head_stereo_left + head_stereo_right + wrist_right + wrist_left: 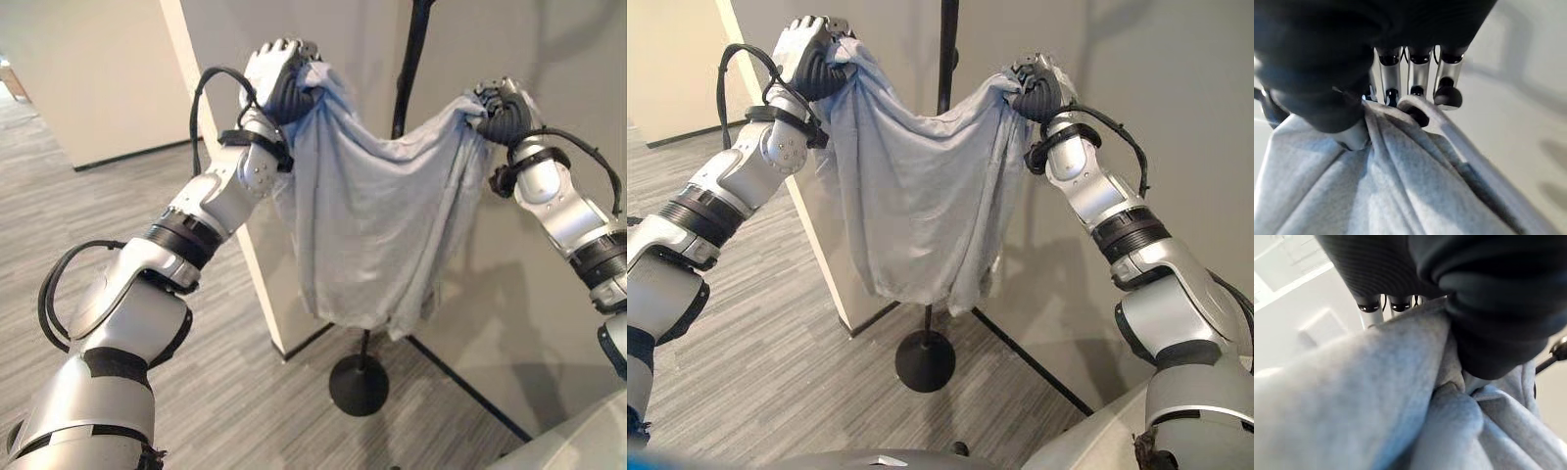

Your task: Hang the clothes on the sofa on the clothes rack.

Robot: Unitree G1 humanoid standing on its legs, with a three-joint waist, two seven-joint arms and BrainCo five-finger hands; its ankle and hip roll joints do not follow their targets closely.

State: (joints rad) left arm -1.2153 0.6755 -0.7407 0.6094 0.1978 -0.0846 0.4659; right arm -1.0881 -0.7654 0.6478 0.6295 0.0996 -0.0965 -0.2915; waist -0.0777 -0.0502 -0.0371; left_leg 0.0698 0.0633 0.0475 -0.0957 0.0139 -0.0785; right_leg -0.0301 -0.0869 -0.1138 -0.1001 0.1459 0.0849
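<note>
Behind the grey garment [377,230], at 12 o'clock, stands the black rack pole [411,59], its round base [359,385] on striped grey carpet [235,401] beside a beige wall corner [269,294]. Wrist views: left hand [1488,333] and right hand [1327,103] each clamp bunched cloth, probably its shoulders.

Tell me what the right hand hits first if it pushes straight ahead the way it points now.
Probably the grey wall behind it. The right hand, shut on the grey garment, sits beside the rack pole, which looks off its line, though depth is unclear.

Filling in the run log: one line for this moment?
left hand gripping shirt | right hand gripping shirt | shirt before rack, not hung
</note>
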